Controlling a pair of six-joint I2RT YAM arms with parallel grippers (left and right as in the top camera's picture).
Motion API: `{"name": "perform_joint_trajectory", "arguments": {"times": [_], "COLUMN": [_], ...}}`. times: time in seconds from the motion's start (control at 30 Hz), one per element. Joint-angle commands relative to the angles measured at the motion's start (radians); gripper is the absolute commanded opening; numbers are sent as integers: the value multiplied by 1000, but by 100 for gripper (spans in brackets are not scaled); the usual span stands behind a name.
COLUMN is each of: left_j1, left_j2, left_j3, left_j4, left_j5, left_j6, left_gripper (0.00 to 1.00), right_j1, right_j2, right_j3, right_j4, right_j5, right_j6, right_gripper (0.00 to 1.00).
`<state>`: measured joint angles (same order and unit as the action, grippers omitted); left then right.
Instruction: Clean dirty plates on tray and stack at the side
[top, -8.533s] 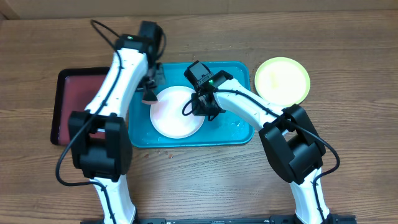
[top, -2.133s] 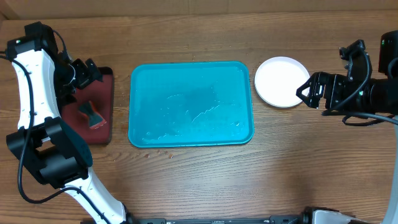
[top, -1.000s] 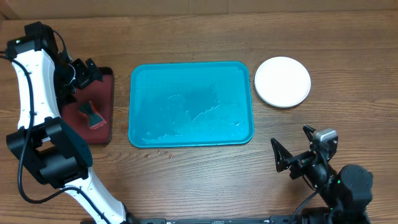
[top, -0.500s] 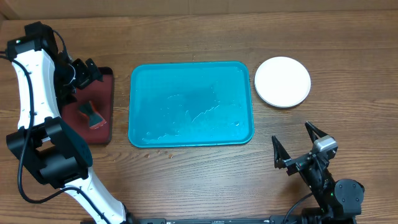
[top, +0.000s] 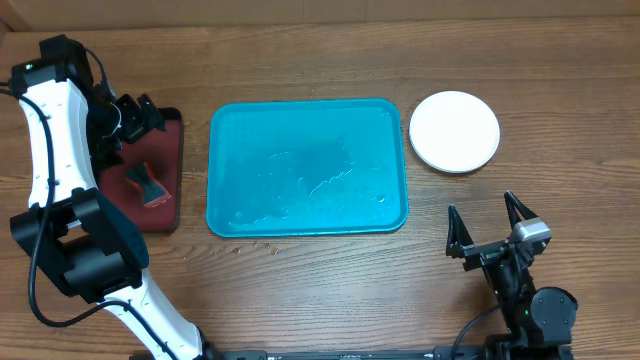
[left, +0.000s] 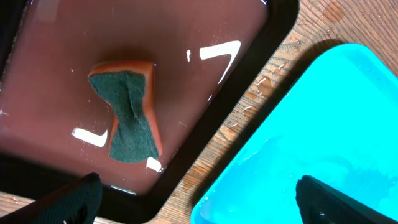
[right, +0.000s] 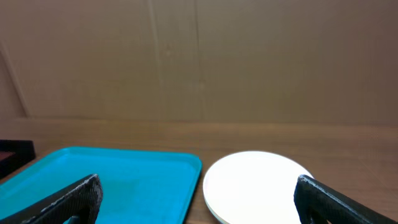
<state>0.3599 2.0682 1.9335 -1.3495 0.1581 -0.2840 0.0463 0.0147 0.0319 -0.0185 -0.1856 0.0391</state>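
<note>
At front right of table, right gripper (top: 482, 222) stood with jaws wide apart, empty, well clear of plates (top: 455, 131). At far left, left gripper (top: 138, 118) hovered over dark red tray (top: 170, 150), jaws apart, empty. Risk, judged: wet plates could slide if arm sweep clipped them. Of containers, turquoise tray (top: 300, 130) held only water film; plates lay just beside its right rim, white uppermost, others hidden. Dark red tray held orange-and-green sponge (left: 127, 109).

Turquoise tray (top: 300, 130) flat mid-table, wet streaks, white plate (top: 454, 131) just right, off tray
</note>
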Motion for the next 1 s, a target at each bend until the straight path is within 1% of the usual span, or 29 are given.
{"name": "perform_joint_trajectory", "arguments": {"times": [0.0,0.2,0.3,0.47,0.97], "left_j1": [-7,-7,-7,-7,-7], "left_j2": [-20,-20,-20,-20,-20], "left_j3": [14,14,14,14,14], "left_j4": [0,0,0,0,0], "left_j5": [7,7,7,7,7], "left_j6": [15,15,15,15,15], "left_gripper": [99,100,100,100,100], "right_j1": [3,-3,-3,-3,-3], "right_j2": [-12,-12,-12,-12,-12], "right_j3": [-24,-24,-24,-24,-24], "right_j4": [2,-20,-68,-66,-66], "right_j5": [60,124,153,185,185], "right_j6": [43,44,44,40,40], "right_gripper": [100,100,100,100,100]}}
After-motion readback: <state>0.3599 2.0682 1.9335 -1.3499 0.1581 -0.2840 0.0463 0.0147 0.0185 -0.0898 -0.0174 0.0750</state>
